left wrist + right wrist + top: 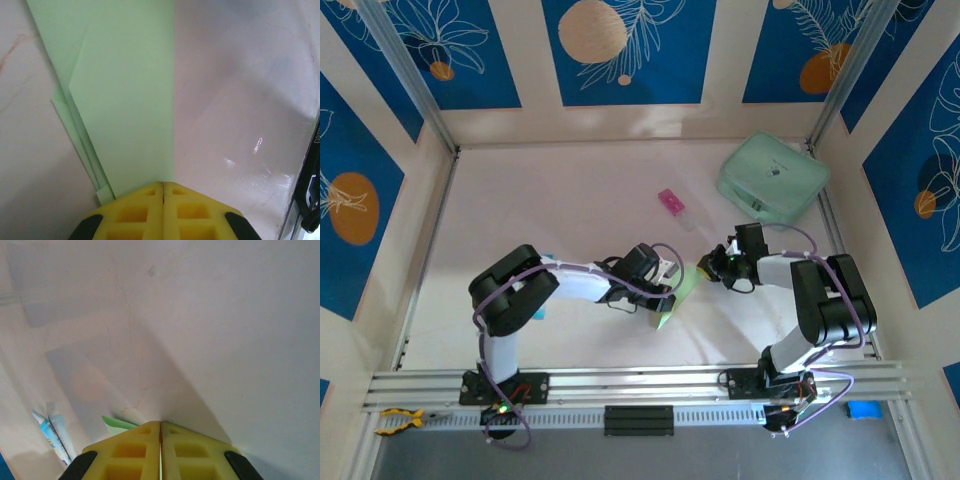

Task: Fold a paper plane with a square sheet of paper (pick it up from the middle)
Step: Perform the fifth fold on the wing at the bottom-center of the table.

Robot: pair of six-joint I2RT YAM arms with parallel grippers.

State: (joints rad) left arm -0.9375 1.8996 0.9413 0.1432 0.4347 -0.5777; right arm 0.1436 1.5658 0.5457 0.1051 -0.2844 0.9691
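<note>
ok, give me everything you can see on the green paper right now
The paper is thin, pale lime-green and matte, folded into a long tapering shape: stacked layers with stepped edges on one side, one straight edge opposite. It sits between the shut left gripper, which its narrow end meets, and the slightly open right gripper, beside which a corner shows. Pinched or just pressed: cannot tell.
</note>
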